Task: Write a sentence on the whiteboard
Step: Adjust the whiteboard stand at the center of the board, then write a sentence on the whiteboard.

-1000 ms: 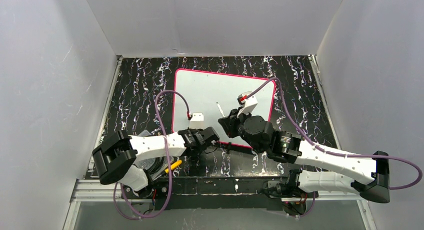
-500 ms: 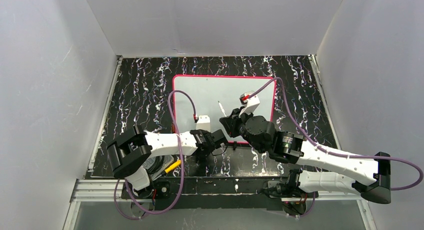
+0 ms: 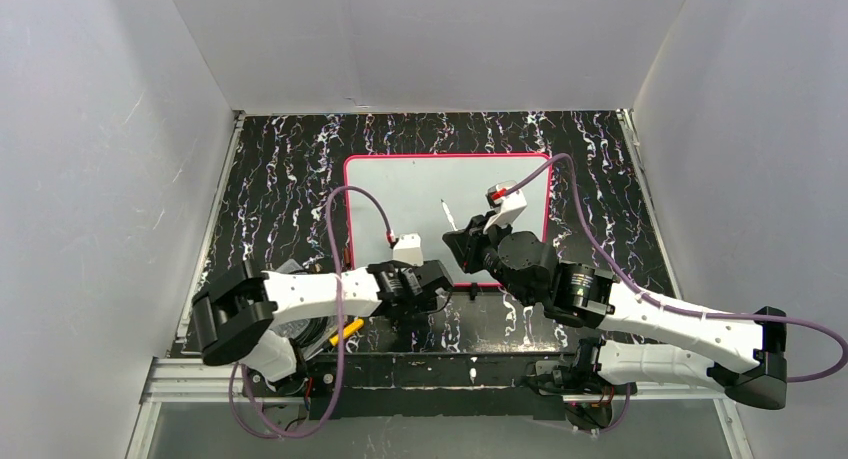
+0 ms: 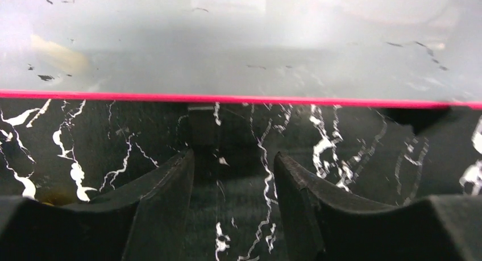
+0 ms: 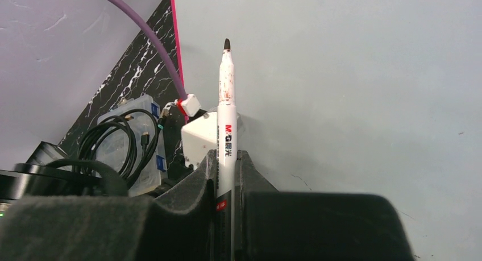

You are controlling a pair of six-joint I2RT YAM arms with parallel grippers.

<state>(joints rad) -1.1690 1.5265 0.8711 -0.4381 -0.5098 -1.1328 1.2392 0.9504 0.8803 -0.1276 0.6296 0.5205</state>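
Now the whiteboard lies square on the marbled table instead of skewed, the left gripper has parted empty jaws just off its pink edge, and the right gripper clamps the marker over a blank face, seemingly ready to write.

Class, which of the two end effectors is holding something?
The right end effector, clamped on a white marker over the whiteboard; the left end effector has its fingers apart with nothing between them.
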